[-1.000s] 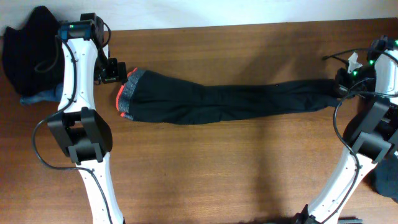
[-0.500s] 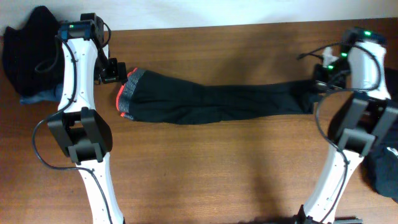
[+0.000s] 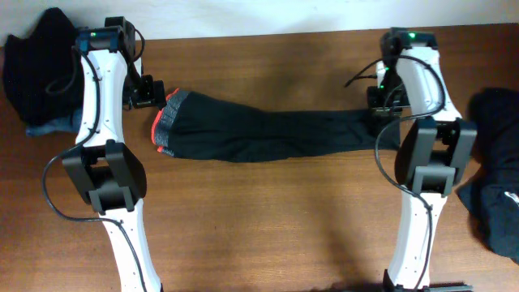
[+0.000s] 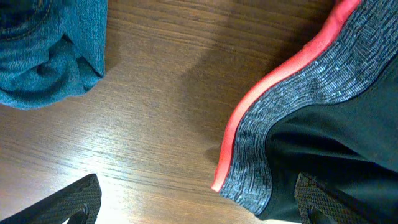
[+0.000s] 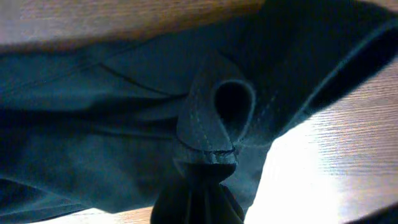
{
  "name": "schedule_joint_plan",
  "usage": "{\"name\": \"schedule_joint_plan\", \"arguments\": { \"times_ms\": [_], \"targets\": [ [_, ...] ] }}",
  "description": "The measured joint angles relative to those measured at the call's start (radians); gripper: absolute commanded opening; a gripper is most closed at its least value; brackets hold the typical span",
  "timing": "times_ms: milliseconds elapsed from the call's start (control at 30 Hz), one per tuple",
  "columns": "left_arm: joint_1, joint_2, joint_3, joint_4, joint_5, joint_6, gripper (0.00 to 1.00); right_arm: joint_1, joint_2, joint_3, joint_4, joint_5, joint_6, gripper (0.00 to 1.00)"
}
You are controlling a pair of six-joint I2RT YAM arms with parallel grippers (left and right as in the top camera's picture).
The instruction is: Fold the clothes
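The clothes are lying in three places. Black trousers are stretching across the middle of the overhead frame. A dark heap with blue jeans is sitting at the upper left, and another dark garment is resting at the right edge. The right gripper is pinching the trousers' leg end right of centre, with its fingers closed on a bunched loop of cloth. The left gripper is hovering wide apart and holding nothing at the corner of the grey waistband with red trim. One of its fingers is over bare table and the other is at the cloth's edge.

Judging by this, the step in hand is carrying the leg end over toward the waistband to halve the trousers. Doing it well is probably asking for three things:
- lifting the cloth enough that it is not dragging the layer beneath;
- travelling along the trousers' own line so the edges are stacking;
- pinning the waistband with the left gripper.

The main risk is the thin pinch slipping.
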Motion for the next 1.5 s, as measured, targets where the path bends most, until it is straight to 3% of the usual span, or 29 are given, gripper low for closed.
{"name": "schedule_joint_plan", "arguments": {
  "times_ms": [533, 1500],
  "targets": [
    [0.000, 0.000, -0.072, 0.064, 0.000, 0.000, 0.99, 0.217, 0.000, 0.000, -0.083, 0.046, 0.090, 0.04],
    [0.000, 0.000, -0.072, 0.066, 0.000, 0.000, 0.99, 0.343, 0.000, 0.000, -0.063, -0.080, 0.149, 0.04]
  ]
}}
